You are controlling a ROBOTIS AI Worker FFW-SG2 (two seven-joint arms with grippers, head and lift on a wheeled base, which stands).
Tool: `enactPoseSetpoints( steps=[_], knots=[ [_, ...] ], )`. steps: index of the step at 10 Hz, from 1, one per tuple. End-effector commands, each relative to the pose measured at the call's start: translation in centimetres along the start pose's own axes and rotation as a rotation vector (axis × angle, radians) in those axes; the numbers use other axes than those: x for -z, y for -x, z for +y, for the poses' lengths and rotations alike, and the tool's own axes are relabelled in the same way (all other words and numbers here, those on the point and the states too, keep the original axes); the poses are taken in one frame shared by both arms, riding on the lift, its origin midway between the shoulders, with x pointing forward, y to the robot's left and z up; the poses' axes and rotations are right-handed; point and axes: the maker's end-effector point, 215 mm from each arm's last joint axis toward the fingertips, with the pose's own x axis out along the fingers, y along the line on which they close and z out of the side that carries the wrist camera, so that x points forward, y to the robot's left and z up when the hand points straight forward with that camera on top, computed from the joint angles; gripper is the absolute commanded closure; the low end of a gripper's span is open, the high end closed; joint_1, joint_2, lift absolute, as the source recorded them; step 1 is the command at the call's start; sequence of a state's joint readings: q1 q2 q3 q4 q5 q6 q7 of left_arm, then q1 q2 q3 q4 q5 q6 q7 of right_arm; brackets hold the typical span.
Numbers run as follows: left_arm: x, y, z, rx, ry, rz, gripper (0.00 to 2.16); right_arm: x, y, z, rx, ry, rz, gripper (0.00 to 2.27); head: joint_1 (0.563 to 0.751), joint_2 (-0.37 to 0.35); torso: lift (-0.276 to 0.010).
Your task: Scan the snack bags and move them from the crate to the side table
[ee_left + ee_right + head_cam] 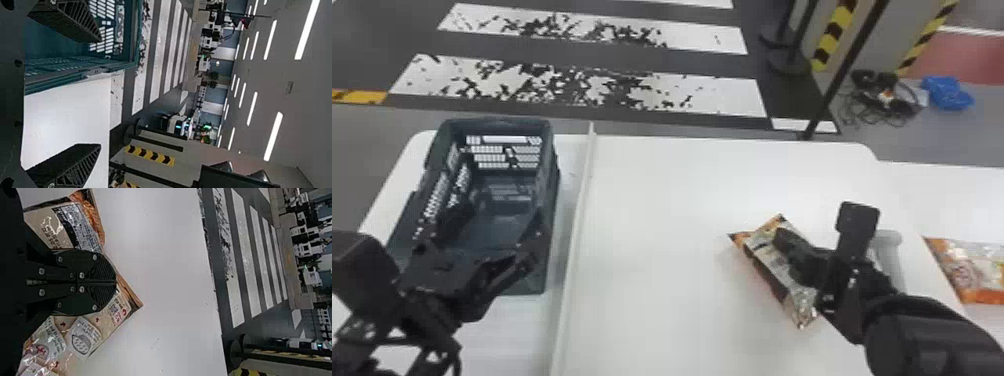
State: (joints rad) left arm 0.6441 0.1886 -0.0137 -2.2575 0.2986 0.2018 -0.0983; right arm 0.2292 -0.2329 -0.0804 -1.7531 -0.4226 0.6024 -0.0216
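In the head view, my left gripper (494,235) is over the near part of the dark crate (549,220); it stands open with nothing between its fingers. The left wrist view has the left gripper (100,93) with its fingers wide apart beside the crate wall (78,74). On the right of the white table, my right gripper (784,240) is shut on a silver and orange snack bag (762,250), which is tilted. The right wrist view shows the right gripper (116,282) with its fingers together on the creased bag (80,231). Another snack bag (972,270) lies on the side table.
A raised pale strip (575,220) runs between the crate and the main white table (657,240). Behind the right gripper sits a grey object (889,255), partly hidden. The side table (947,200) adjoins at the right; a dark pole (842,75) stands beyond the far edge.
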Motion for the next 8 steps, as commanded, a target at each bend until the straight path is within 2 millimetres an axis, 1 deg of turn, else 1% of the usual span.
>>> enactPoseSetpoints(
  steps=[1,2,3,4,5,6,8],
  knots=[
    [0.3,-0.5,-0.7,0.013,0.009,0.001,0.04,-1.3,1.7,-1.3,0.000,-0.063,-0.040,2.19,0.695,-0.141,-0.087],
    [0.5,-0.6,-1.2,0.023,0.011,0.005,0.04,-2.9,2.9,-2.3,0.005,-0.092,-0.070,2.19,0.695,-0.164,-0.087],
    [0.8,-0.7,-1.4,0.027,0.013,0.007,0.04,-4.1,3.6,-3.8,0.020,-0.115,-0.083,2.19,0.695,-0.174,-0.087],
    [0.8,-0.7,-1.3,0.028,0.013,0.009,0.04,-4.4,4.1,-5.5,0.043,-0.130,-0.081,2.19,0.695,-0.211,-0.087],
    [0.9,-0.7,-1.5,0.032,0.014,0.010,0.04,-4.1,4.5,-7.2,0.067,-0.138,-0.072,2.19,0.695,-0.226,-0.087],
    [1.1,-0.8,-1.8,0.041,0.017,0.013,0.04,-3.6,4.9,-8.2,0.085,-0.136,-0.066,2.19,0.695,-0.249,-0.087],
    [1.6,-1.4,-2.6,0.060,0.022,0.018,0.04,-1.9,5.3,-9.1,0.106,-0.125,-0.044,2.19,0.695,-0.292,-0.087]
  ],
)
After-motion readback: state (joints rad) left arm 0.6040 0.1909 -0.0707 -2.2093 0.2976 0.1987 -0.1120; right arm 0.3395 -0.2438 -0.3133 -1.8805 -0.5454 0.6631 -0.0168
